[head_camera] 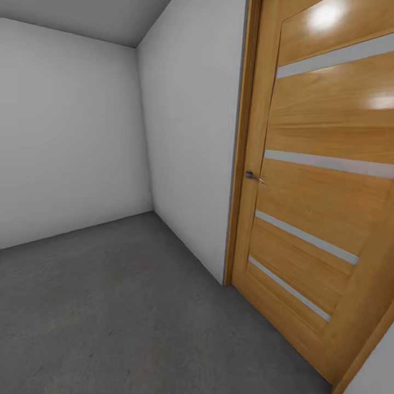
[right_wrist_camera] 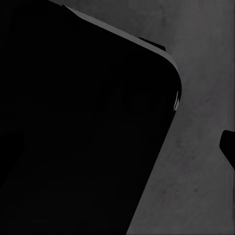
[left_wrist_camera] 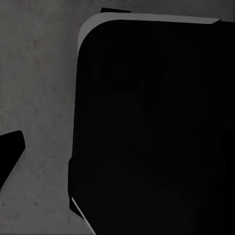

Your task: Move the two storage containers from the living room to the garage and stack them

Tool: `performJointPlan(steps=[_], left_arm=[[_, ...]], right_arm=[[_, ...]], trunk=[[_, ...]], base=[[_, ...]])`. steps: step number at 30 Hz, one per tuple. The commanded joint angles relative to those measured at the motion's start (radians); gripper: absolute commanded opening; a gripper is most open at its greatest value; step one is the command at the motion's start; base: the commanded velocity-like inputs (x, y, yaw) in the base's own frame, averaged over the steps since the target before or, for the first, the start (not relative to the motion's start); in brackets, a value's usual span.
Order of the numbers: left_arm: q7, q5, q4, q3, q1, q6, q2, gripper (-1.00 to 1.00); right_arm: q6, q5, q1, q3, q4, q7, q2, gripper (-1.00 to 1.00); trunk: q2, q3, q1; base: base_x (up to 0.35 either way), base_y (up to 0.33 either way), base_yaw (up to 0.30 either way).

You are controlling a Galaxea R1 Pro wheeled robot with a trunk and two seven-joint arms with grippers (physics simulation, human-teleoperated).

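- Facing a wooden door (head_camera: 323,180) with pale stripes and a small handle (head_camera: 253,176), the robot stands on the garage's dark grey floor (head_camera: 109,306) beside white walls (head_camera: 65,126).
- Turning the base slowly would probably serve best here, keeping clear of the door frame.
- The 2 storage containers aren't anywhere I can see from here.
- Both wrist views show a dark rounded body (left_wrist_camera: 156,127) over speckled concrete, perhaps the robot's own base; whether either gripper is apart or together, I cannot tell.

Large black rounded-corner body (right_wrist_camera: 83,127), dark grey speckled floor (right_wrist_camera: 196,186) beside it
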Motion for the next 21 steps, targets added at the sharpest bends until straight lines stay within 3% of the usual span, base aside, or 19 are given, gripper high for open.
performJointPlan(steps=[1, 21], left_arm=[[0.000, 0.010, 0.000, 0.000, 0.000, -0.002, 0.000, 1.00], [0.000, 0.020, 0.000, 0.000, 0.000, -0.002, 0.000, 1.00]], right_arm=[[-0.003, -0.011, 0.000, 0.008, 0.000, 0.000, 0.000, 1.00], [-0.004, -0.011, 0.000, 0.008, 0.000, 0.000, 0.000, 1.00]], trunk=[[0.000, -0.001, 0.001], [0.000, -0.001, 0.001]], base=[[0.323, 0.000, 0.000], [0.323, 0.000, 0.000]])
